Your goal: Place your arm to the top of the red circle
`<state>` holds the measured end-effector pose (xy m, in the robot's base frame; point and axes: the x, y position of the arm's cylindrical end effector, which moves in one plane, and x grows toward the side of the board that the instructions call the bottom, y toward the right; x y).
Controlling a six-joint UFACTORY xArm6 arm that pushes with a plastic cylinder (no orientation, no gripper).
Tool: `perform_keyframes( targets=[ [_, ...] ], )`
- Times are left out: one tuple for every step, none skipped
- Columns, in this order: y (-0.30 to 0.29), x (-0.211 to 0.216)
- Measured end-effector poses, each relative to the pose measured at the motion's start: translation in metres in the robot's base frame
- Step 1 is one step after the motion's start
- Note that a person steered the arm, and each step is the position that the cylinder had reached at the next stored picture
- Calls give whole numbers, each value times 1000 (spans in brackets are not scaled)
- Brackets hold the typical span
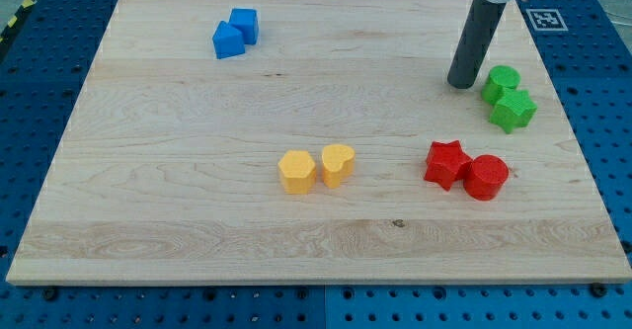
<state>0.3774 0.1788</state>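
The red circle block [487, 176] lies on the wooden board at the view's lower right, touching a red star block [445, 164] on its left. My tip [461, 83] rests on the board well above the red circle, slightly to its left, with a clear gap between them. The tip stands just left of the green circle block [502, 80].
A green star block [513, 111] sits below the green circle, above and right of the red circle. A yellow hexagon block [296, 171] and a yellow heart block [337, 164] sit at centre. Two blue blocks [235, 33] lie at the upper left. The wooden board [148, 171] lies on a blue pegboard.
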Motion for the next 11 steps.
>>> perform_keyframes(
  targets=[
    [0,3],
    [0,11],
    [0,25],
    [0,39],
    [0,43],
    [0,59],
    [2,75],
    [5,85],
    [15,90],
    [19,91],
    [21,92]
  ],
)
